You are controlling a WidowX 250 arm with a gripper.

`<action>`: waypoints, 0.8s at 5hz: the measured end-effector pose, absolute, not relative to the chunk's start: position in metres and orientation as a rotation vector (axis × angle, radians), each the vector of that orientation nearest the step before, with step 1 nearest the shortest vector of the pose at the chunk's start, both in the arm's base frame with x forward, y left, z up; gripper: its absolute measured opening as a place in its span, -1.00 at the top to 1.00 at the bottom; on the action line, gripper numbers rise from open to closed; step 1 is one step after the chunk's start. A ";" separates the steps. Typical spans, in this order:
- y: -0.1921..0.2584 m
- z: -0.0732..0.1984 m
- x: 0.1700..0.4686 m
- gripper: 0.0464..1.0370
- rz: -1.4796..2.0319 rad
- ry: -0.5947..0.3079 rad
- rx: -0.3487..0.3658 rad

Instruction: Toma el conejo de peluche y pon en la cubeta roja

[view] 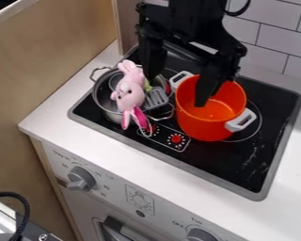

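Wide open, the pincer (177,89) hangs over the stove while the plush rabbit (130,95) lies across the metal pot

The metal pot (105,100) sits on the black stovetop (249,167), beside the red bucket (210,127). The pink rabbit lies lengthwise across the pot's opening, one end at the far side and the deeper-pink parts at its other end hanging over the near rim. How much of its body dips inside is hard to tell. Beside it in the pot's opening are a grey slotted spatula (156,98) and a small bit of something green, mostly hidden.

The red bucket stands upright, its two pale handles on opposite sides, and its orange-red inner wall and bottom are in plain sight.

As for the pincer, its two fingers are spread well apart and point downward, with nothing gripped between them. One finger is near the rabbit, by the metal pot; whether they touch, I can't tell. The other overlaps the bucket's opening, though whether its tip is inside or above is unclear.
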State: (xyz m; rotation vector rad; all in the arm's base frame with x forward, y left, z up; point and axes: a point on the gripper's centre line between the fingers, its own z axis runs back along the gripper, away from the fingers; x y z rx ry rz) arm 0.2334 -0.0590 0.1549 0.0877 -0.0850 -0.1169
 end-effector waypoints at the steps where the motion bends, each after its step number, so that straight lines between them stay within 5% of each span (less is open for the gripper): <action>1: -0.059 0.149 0.232 -0.93 -0.119 -0.063 0.090; 4: -0.020 0.115 0.297 -0.93 -0.255 -0.115 0.100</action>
